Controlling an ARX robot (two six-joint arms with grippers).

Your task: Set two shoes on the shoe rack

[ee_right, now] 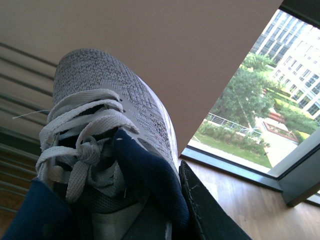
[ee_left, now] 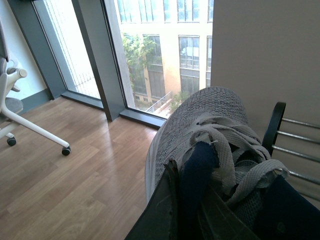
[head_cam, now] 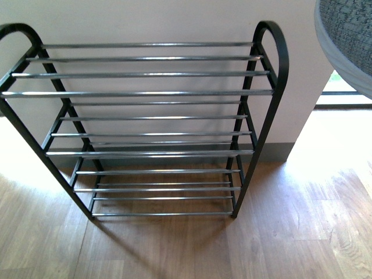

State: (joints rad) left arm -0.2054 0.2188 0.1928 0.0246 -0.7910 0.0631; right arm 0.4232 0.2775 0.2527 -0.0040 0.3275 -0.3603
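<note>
**Floor** (head_cam: 290,232): wood-grain planks, matt, light brown, sunlit at the right.

**Wall** (head_cam: 145,17): plain, smooth, pale, with a grey skirting strip at its foot.

**Shoe rack** (head_cam: 145,74): stands on the floor, its back against the wall. Black metal side frames end in rounded loops at the top. Four tiers of thin, shiny chrome rods run level between them.

**Window** (ee_left: 165,50): tall glass panes in dark frames reaching down to the floor, with trees and buildings beyond.

**Office chair** (ee_left: 15,100): white, on a castor base, near the window.

**First shoe** (ee_left: 200,120): grey knit upper, rounded toe, flat woven grey laces loosely knotted, navy tongue, white sole edge. Held off the floor, just beside the rack's black side loop.

**Second shoe** (ee_right: 100,85): same knit, laces and navy lining. Held in the air, with the chrome rods behind it.

**Shoe toe** (head_cam: 349,29): grey knit over a thick white sole, in the upper right corner of the front view, above and right of the rack. Which of the pair it is cannot be told.

**Left gripper** (ee_left: 192,200): dark, flat fingers clamped at the first shoe's opening.

**Right gripper** (ee_right: 165,210): dark fingers closed on the second shoe's collar.
</note>
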